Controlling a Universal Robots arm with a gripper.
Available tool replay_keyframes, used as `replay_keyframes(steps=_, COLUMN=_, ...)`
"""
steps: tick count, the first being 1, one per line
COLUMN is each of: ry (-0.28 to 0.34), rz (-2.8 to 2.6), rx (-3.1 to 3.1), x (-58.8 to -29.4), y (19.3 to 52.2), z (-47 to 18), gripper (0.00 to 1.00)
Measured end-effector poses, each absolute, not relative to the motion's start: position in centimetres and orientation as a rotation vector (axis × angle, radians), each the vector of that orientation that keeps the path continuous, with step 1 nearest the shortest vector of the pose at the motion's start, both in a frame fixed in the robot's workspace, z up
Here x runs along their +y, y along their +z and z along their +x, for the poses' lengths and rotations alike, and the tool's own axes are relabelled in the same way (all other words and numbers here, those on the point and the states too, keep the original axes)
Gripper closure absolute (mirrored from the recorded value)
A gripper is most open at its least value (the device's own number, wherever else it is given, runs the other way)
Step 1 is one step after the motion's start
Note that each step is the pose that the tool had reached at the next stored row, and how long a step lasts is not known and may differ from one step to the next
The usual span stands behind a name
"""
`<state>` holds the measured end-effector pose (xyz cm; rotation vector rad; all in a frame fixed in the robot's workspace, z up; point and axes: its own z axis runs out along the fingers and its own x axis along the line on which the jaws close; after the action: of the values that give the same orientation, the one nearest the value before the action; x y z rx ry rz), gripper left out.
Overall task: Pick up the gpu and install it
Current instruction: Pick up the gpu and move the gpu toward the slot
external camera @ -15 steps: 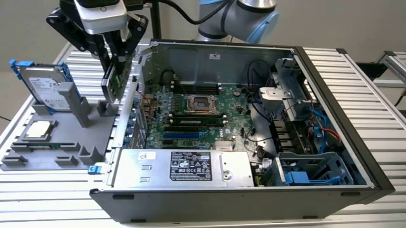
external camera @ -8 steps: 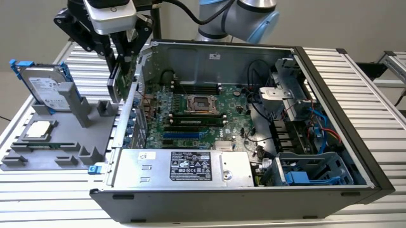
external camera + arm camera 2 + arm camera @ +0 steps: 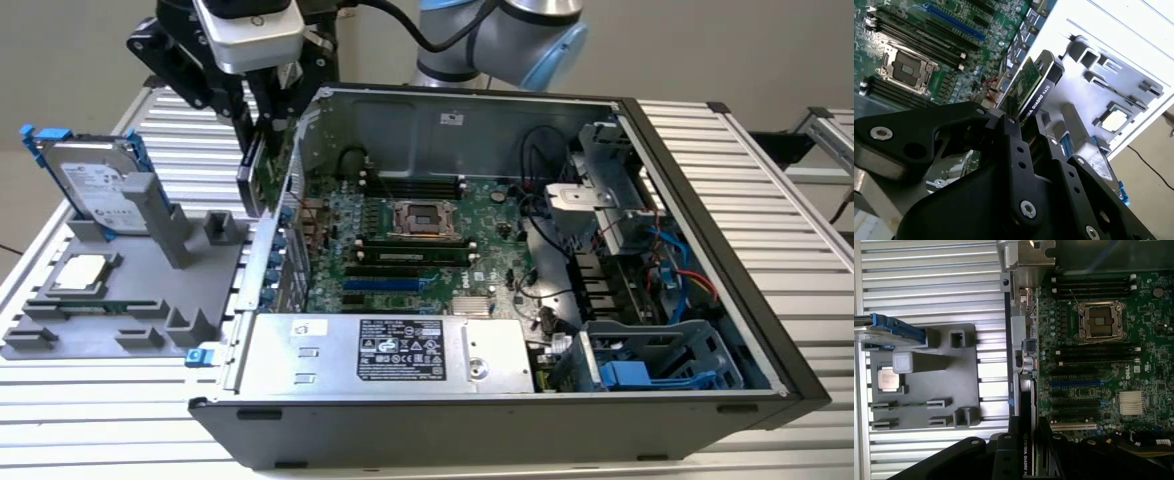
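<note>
One black claw [image 3: 264,122] clenches the gpu [image 3: 255,170] on edge, lifted clear of the slatted metal surface [image 3: 787,240], right at the wall of the open computer case [image 3: 694,125] on the exterior view's left. The card hangs down from the claw, between a grey holder [image 3: 134,335] outside the case and the green motherboard [image 3: 400,255] inside it, and whether its lower end touches the wall cannot be told. In the second wrist view the claw [image 3: 1026,122] pinches the gpu [image 3: 1030,82] between two black fingers [image 3: 1014,145], with the green board turned toward the motherboard [image 3: 949,30] and the black shroud turned toward the holder [image 3: 1089,75]. The first wrist view shows the claw [image 3: 1025,440] with the gpu [image 3: 1023,407] edge-on, running along the case wall beside the row of expansion slots [image 3: 1074,400]. On the holder a silver hard drive [image 3: 94,185] with blue clips stands upright, and a small square processor chip [image 3: 83,272] lies flat near it. Inside the case, the processor socket [image 3: 424,215] sits near the middle of the board, with memory sticks [image 3: 414,255] just beside it. A silver power supply [image 3: 387,350] runs along the near side of the case. The grey and blue arm [image 3: 514,35] rises behind the case.
</note>
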<state>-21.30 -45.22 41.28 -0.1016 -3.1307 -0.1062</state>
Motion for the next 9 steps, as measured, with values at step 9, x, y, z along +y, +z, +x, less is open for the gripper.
replay_keyframes(steps=9, ry=-0.099, rz=-0.101, rx=-3.131, x=-45.20, y=41.28, z=-20.44, gripper=1.00)
